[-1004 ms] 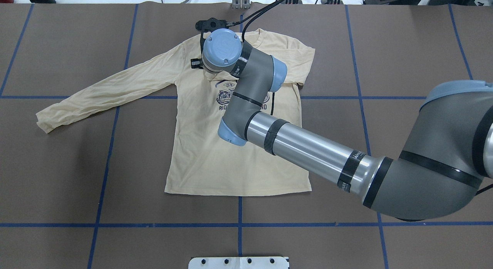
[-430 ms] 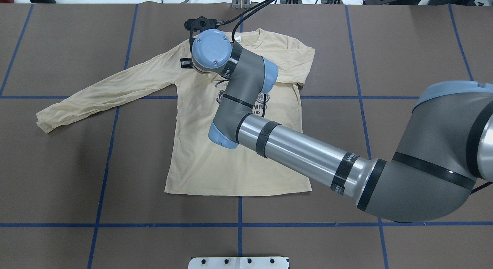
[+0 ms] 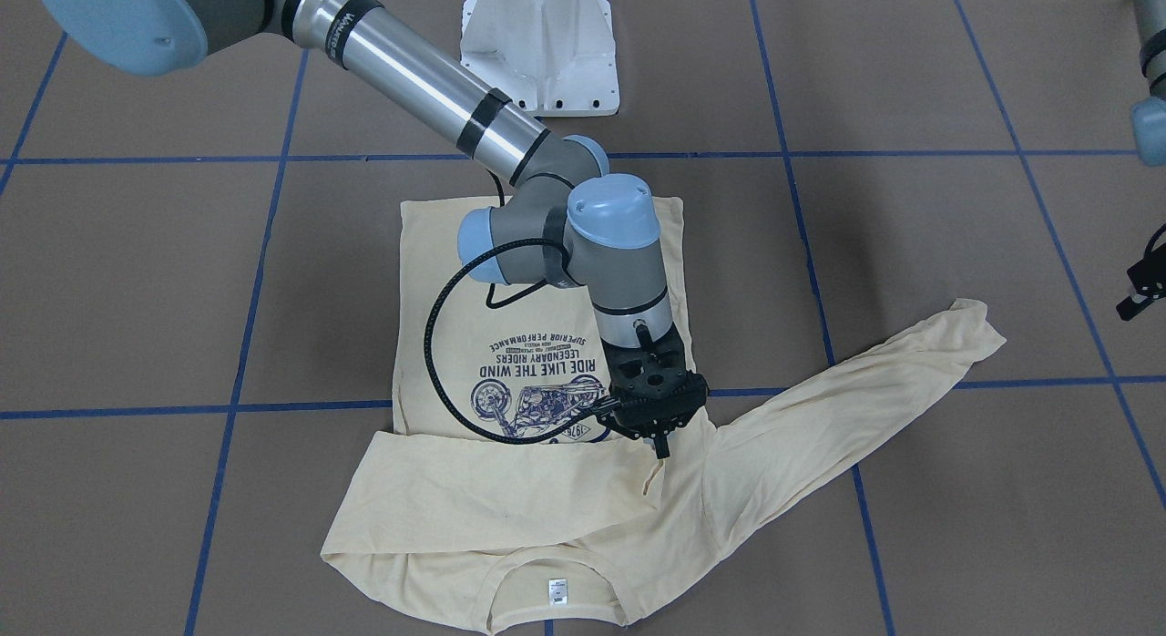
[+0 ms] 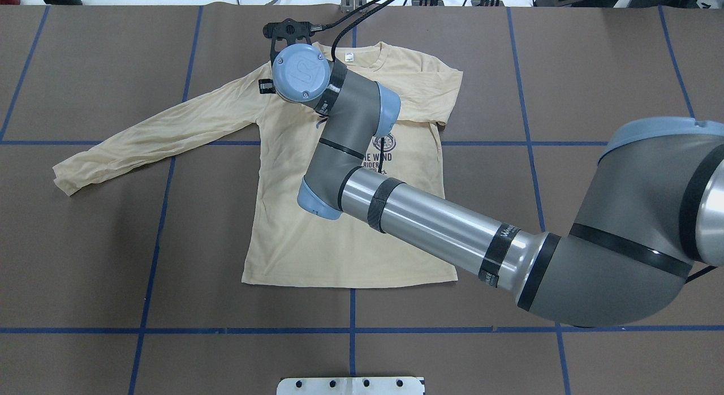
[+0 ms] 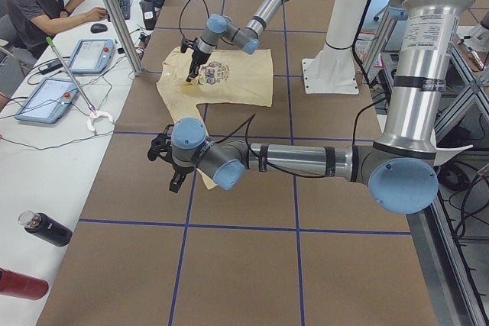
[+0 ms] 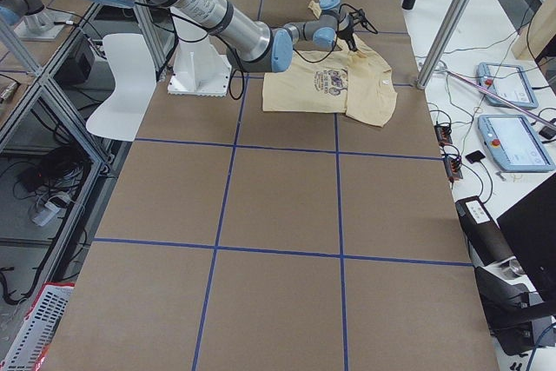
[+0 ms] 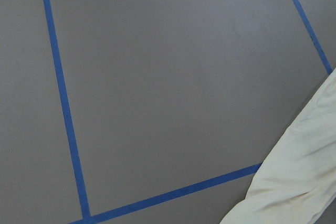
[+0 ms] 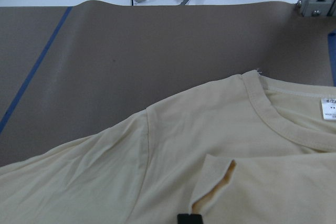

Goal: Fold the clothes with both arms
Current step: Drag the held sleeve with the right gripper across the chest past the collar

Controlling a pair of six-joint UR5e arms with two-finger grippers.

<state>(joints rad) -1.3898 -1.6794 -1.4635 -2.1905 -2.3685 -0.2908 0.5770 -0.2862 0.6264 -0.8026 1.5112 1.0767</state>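
While your right gripper point(image 3: 662, 446) seems pinched shut on the folded sleeve's cuff point(image 8: 218, 177) just beneath it, above the T-shirt point(image 4: 294, 242) spread on the tabletop point(image 4: 85, 259), carry the cuff low and release only once it lies flat; the left gripper point(image 5: 174, 179) is open.

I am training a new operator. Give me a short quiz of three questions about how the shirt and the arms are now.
1. True or false: both sleeves of the pale cream-yellow long-sleeved T-shirt lie stretched outward.
2. The right arm's black tool is nearest to: A the hem; B the folded sleeve's cuff; C the stretched sleeve's cuff.
3. Fill in: the small white tag sits inside the ___.
Key: 1 false; 2 B; 3 neckline.
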